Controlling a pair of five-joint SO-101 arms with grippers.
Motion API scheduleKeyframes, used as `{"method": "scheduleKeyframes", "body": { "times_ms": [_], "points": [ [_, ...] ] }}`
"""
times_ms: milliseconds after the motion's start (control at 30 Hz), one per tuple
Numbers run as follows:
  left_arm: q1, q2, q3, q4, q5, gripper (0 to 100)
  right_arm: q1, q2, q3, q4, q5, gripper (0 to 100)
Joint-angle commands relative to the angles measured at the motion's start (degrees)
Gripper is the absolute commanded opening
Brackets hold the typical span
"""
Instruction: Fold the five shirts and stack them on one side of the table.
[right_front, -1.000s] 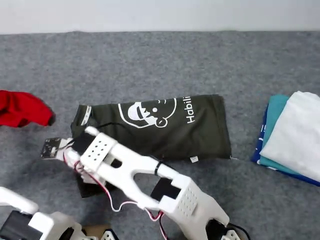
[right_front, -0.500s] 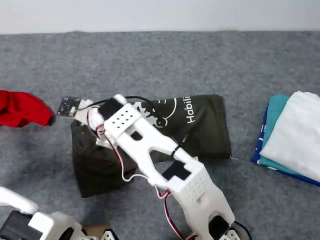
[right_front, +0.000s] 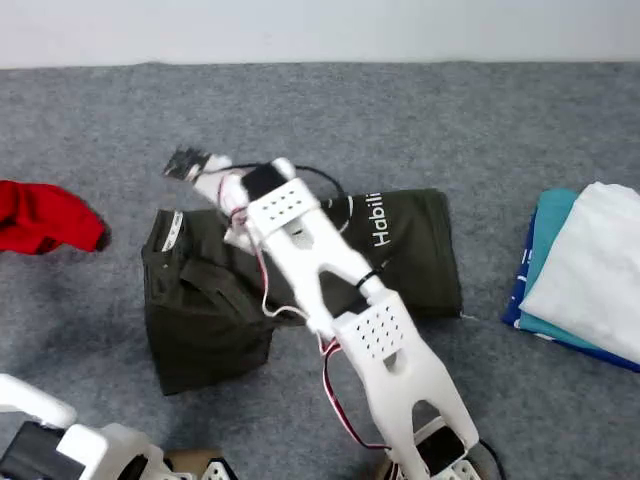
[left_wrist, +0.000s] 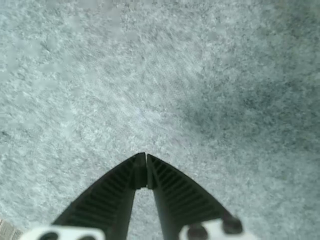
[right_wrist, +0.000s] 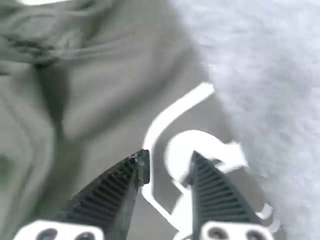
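Right gripper (right_wrist: 169, 159) hovered slightly spread over dark olive shirt (right_front: 410, 265), gripping nothing; left gripper (left_wrist: 146, 159) pressed together above grey carpet (left_wrist: 150, 75).

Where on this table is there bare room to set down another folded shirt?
The far strip behind the dark green shirt is bare, as is the gap between it and the folded stack. The middle is crowded: the right arm stretches over that shirt.
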Motion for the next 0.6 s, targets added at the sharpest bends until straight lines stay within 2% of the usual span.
{"method": "scheduleKeyframes", "body": {
  "times_ms": [0, 100, 233, 567],
  "points": [
    [0.26, -2.73, -0.22, -1.23, -0.53, 1, -1.19, -1.10, -12.48, 9.54, 0.53, 3.7],
    [0.26, -2.73, -0.22, -2.02, -0.44, 1, -5.14, -1.10, -18.11, 18.51, 0.26, 1.1],
    [0.26, -2.73, -0.22, -2.29, -0.35, 1, -7.69, -3.21, -17.58, 18.15, -2.99, 0.9],
    [0.26, -2.73, -0.22, -2.29, -0.44, 1, -16.48, -9.45, 3.87, 18.07, -7.82, 0.9]
  ]
}}
